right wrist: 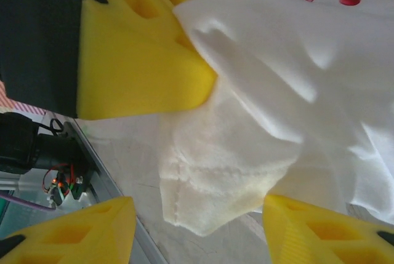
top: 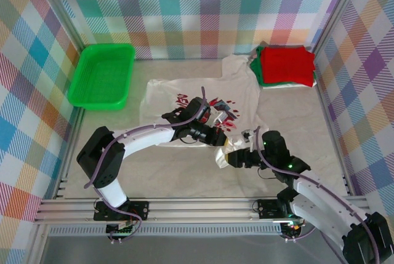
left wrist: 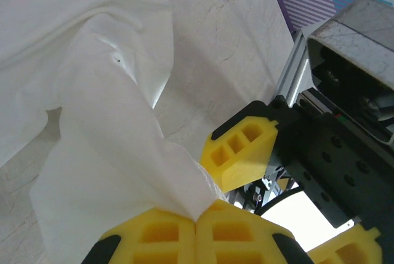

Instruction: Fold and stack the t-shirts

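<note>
**Two grippers crowd one corner of the near sleeve**

The table [top: 184, 175] carries the white t-shirt [top: 203, 92] at its middle, print up, with the near sleeve lifted. The green tray [top: 101, 47] sits back left. The red t-shirt [top: 286, 64] lies folded on the green t-shirt [top: 259, 72] back right, well apart from the work.

The left gripper [left wrist: 196, 221] is clamped on the near sleeve. The right gripper [right wrist: 203, 215] straddles the same bunched corner, jaws apart (nothing gripped).

Likely risk: the fingers collide, or a one-layer catch skews the fold. Open room lies beyond — across the shirt.
</note>
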